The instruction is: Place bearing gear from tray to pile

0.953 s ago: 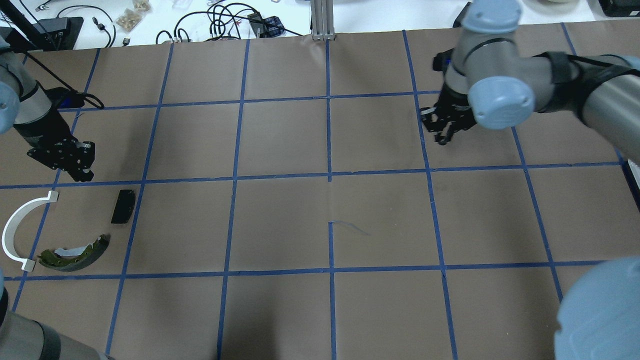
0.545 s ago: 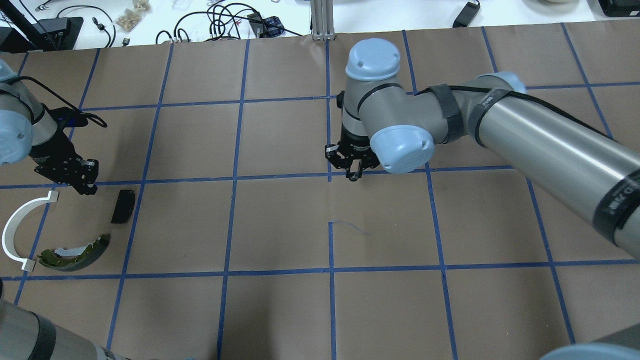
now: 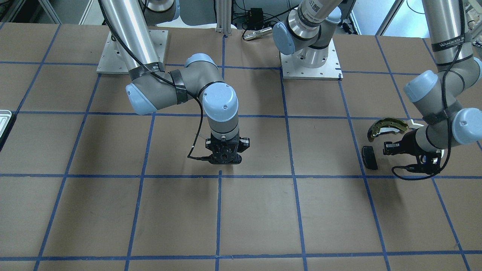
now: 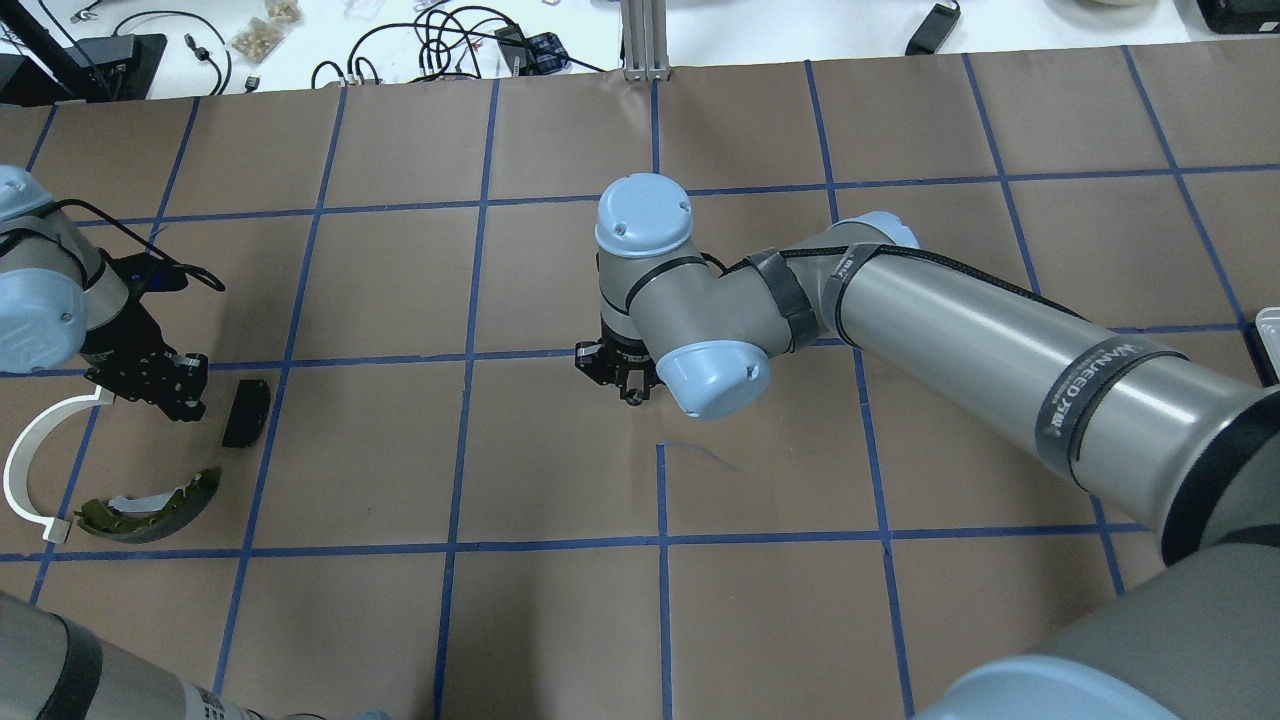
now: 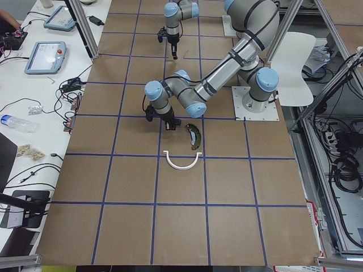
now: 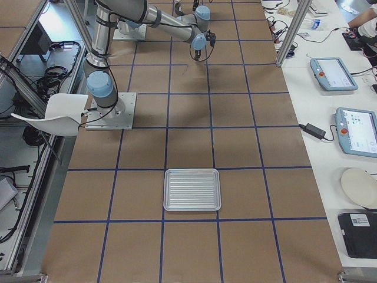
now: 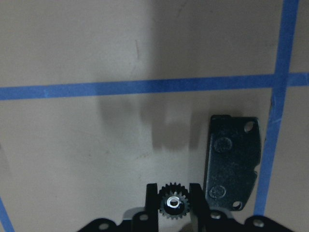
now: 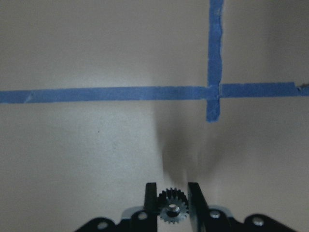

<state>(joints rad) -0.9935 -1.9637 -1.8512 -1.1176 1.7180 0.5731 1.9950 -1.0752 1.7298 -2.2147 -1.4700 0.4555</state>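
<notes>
A small dark bearing gear (image 8: 173,211) sits clamped between the fingers of my right gripper (image 4: 632,396), which hangs over the table's middle by a blue tape crossing. My left gripper (image 4: 186,404) is shut on a second bearing gear (image 7: 173,204), low over the paper just left of the black brake pad (image 4: 245,412). The pile also holds the white plastic arc (image 4: 28,462) and the olive-gold brake shoe (image 4: 150,505). The silver tray (image 6: 192,189) lies far off at the table's right end and looks bare.
Brown paper with a blue tape grid covers the table (image 4: 560,620). Cables and small items lie on the white bench (image 4: 420,40) past the far edge. The right arm's thick forearm (image 4: 1000,360) stretches across the right half.
My right arm has swept from the far right to the table's middle with its gear. The left gripper has moved nearer and to the right, up to the black pad.
</notes>
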